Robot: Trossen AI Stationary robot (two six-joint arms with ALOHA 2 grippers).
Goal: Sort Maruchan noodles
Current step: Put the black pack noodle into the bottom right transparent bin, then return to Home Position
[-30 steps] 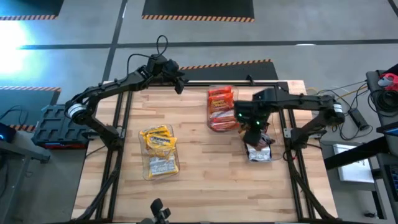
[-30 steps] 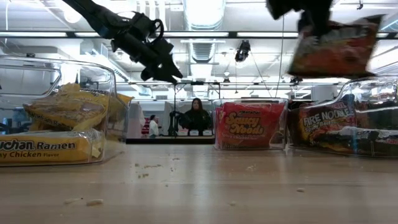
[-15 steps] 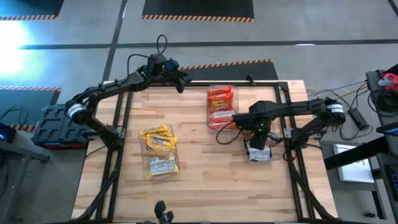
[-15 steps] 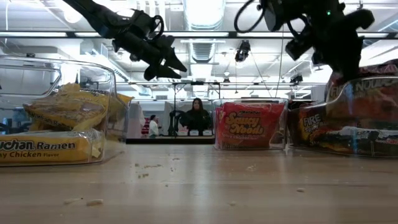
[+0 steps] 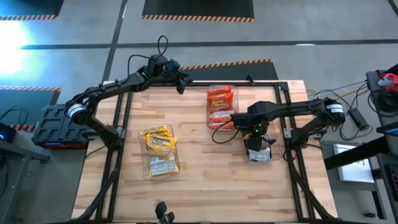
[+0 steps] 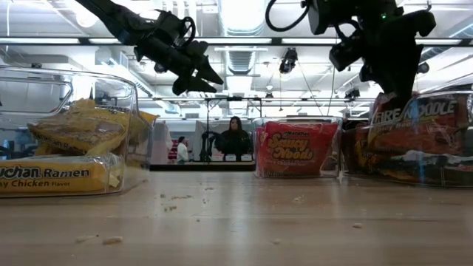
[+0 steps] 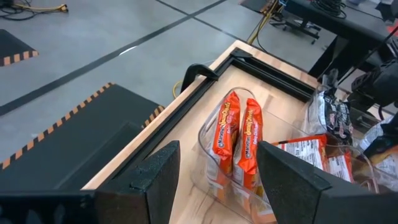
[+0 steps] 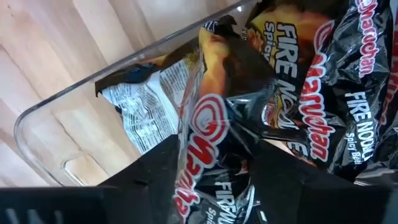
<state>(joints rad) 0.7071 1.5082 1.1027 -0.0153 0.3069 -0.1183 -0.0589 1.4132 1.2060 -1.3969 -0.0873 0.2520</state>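
The desk (image 5: 205, 180) is carrying three clear bins, each taking one flavour: the yellow packets (image 5: 158, 142) are lying in the bin (image 5: 152, 169) on the left, the red packets (image 5: 220, 102) are standing in the bin (image 5: 211, 122) toward the far edge, and the dark Fire Noodle packets (image 8: 311, 106) are piling in the bin (image 8: 37, 149) on the right. No loose packet is showing on the bare wood, so the sorting is looking close to finished, with the dropping-off of a dark packet being the step in hand.

The right tool (image 5: 256, 132) is hanging low over the dark bin, its fingers (image 8: 155, 174) standing apart on either side of a crumpled dark packet (image 8: 211, 149) that is resting on the pile; whether they are touching it I cannot tell. The left tool (image 5: 181, 79) is waiting high over the far-left edge of the desk, its fingers (image 7: 155, 177) apart and holding nothing.

Next, the right arm is probably needing to lift straight up, clear of the bin wall, without dragging the packet along.

A second ago the right tool was carrying that dark packet in the air above the bin; since then it has come down and its fingers have parted. The left arm is staying where it was.
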